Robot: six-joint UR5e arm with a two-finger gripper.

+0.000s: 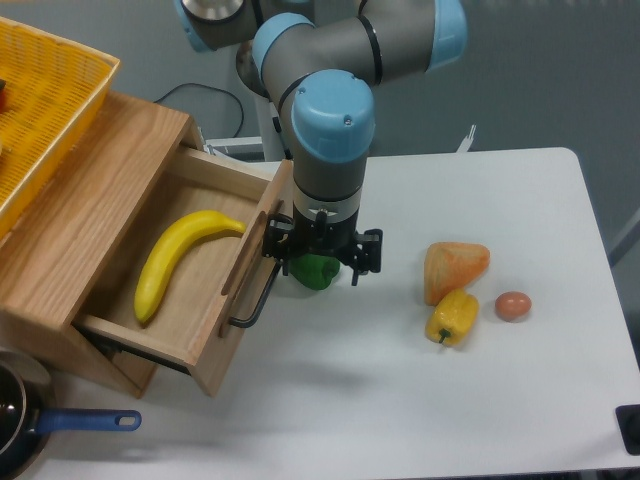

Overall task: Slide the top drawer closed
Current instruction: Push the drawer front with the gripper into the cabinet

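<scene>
Gripper [312, 262] sits well above the table against the top drawer [228, 300] front, beside the black handle [262, 296]; fingers spread, gripping nothing; drawer juts partway from the cabinet [95, 190], banana [175, 262] inside; green pepper [316, 271] just behind the gripper.

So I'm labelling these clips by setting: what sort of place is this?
Probably a robotics lab bench, not a kitchen: an industrial arm's pincer works at a small oak top drawer on a plain white table, among toy-like foods such as a yellow pepper.
</scene>
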